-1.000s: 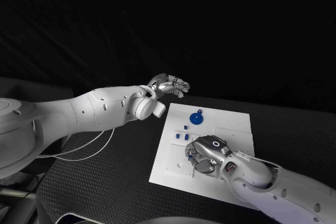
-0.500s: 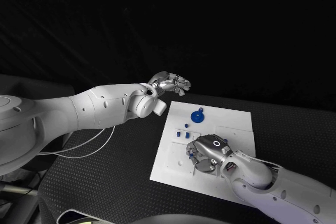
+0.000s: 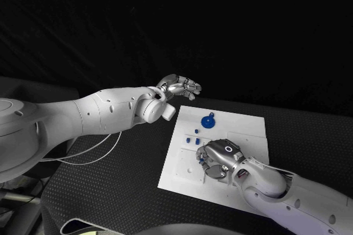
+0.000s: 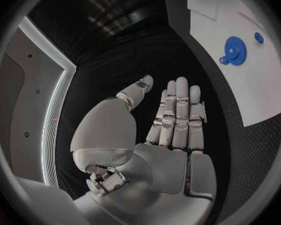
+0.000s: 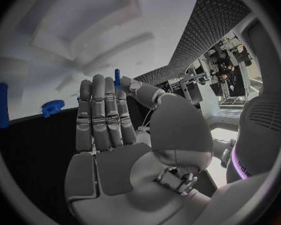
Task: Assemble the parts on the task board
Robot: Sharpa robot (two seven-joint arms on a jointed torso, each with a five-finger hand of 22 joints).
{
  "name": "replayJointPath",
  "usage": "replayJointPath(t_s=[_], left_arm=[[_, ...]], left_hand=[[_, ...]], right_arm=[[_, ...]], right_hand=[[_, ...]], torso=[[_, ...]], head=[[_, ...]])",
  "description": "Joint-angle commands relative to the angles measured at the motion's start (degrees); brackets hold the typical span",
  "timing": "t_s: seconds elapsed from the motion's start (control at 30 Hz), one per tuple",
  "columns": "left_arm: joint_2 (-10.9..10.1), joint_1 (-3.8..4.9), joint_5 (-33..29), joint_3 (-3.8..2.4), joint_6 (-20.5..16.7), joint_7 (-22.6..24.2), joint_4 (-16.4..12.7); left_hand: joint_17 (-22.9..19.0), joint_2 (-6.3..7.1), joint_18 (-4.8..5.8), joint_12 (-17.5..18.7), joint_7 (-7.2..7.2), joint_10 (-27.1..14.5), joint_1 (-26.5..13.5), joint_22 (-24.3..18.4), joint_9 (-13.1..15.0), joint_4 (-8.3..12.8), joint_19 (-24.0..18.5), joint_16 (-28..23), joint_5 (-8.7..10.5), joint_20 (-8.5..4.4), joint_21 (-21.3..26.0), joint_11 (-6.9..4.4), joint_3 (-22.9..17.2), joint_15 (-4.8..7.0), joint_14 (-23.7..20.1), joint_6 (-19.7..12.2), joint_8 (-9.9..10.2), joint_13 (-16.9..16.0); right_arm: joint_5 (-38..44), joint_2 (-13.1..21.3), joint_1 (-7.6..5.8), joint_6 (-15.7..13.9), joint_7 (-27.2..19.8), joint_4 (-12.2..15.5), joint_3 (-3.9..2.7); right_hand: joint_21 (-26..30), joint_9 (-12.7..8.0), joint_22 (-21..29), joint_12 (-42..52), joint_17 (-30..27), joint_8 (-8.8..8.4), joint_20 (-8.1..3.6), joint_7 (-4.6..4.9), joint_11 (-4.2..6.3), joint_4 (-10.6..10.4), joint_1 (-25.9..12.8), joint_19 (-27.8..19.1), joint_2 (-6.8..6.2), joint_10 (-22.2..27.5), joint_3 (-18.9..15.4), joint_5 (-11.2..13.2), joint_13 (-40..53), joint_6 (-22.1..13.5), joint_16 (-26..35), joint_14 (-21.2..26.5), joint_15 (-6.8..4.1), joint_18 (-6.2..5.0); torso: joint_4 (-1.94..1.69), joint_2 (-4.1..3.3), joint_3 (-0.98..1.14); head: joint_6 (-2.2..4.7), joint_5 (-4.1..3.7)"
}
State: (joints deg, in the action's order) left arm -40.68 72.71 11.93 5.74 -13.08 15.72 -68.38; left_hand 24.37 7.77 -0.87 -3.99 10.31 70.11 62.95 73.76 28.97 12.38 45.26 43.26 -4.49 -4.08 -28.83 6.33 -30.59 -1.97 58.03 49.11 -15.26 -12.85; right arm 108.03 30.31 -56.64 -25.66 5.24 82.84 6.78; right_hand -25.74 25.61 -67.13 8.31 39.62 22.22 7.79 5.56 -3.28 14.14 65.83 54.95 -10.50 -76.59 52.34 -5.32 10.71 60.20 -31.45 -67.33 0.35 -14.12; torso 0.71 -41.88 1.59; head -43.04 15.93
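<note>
Board point(image 3: 243, 128) mid-table, white | change: my right hand point(image 3: 218, 158) has crept slightly nearer me over its near half, parts unmoved – likely still seating, no release | right fingers curled down; whether they hold a peg, cannot tell | small pegs point(image 3: 191, 141), then gear point(image 3: 206, 123) beyond | left hand point(image 3: 179, 87) raised off far corner, empty, fingers loose.

the task board point(image 3: 243, 124) lies on the counter point(image 3: 103, 194). a gear part point(image 3: 207, 123) sits at the board's far end, small parts point(image 3: 191, 141) nearer. the right robot hand point(image 3: 218, 159) rests over the board's middle; the left robot hand point(image 3: 180, 86) hangs beyond the board's far left corner.
</note>
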Motion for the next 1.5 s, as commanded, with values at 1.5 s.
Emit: replayJointPath(t_s=[1.5], left_arm=[[0.2, 0.11, -0.4, -0.05, 0.6, 0.3, -1.1]], left_hand=[[0.3, -0.1, 0.03, -0.1, -0.12, -0.5, -0.7, 0.2, -0.1, -0.5, 0.0, -0.5, -0.02, 0.39, 0.6, 0.06, 0.1, -0.03, 0.2, -0.6, 0.0, 0.1]], right_arm=[[1.0, -1.6, 0.05, 1.2, 0.7, -2.3, -0.02]], right_hand=[[-0.3, 0.2, 0.0, -0.6, 0.3, 0.07, -0.07, 0.1, -0.13, -0.3, 0.6, 0.4, -0.22, -0.4, 0.7, 0.9, 0.3, 0.5, 0.6, -0.4, -0.04, -0.88]], torso=[[0.07, 0.03, 0.05]], head=[[-1.27, 1.08]])
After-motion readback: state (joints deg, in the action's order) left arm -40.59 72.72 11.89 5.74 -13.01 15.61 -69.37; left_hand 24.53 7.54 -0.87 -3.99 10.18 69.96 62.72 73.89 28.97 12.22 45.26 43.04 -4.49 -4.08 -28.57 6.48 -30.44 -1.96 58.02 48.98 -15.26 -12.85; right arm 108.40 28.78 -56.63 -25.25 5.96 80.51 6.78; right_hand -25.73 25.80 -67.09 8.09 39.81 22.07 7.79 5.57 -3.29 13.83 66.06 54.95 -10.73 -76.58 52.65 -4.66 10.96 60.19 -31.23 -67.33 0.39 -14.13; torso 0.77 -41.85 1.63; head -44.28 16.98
